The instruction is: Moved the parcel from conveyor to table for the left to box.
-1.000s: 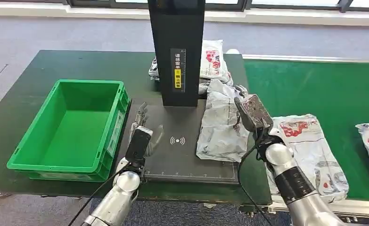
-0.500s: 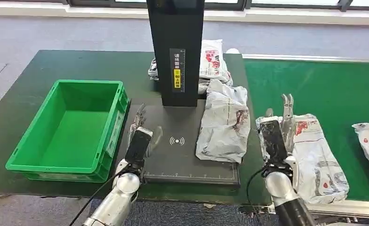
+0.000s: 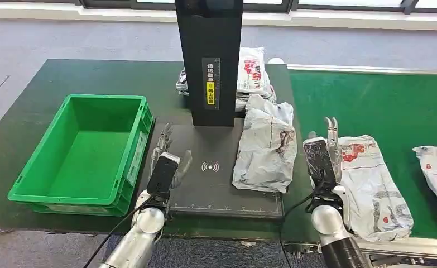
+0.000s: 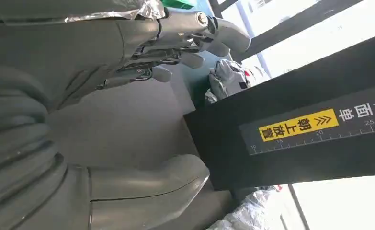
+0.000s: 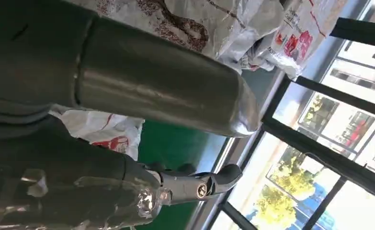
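My right hand [image 3: 323,156] hovers empty, fingers spread, right of centre frame beside the grey parcel [image 3: 265,146]; my left hand [image 3: 167,162] hangs open, lower centre-left.

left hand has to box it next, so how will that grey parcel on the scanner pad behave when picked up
The grey parcel is a crumpled plastic mailer, so it will likely sag and fold around the left hand. Its glossy film looks slippery. It lies flat on the scanner pad with soft bulges, so it probably won't roll.
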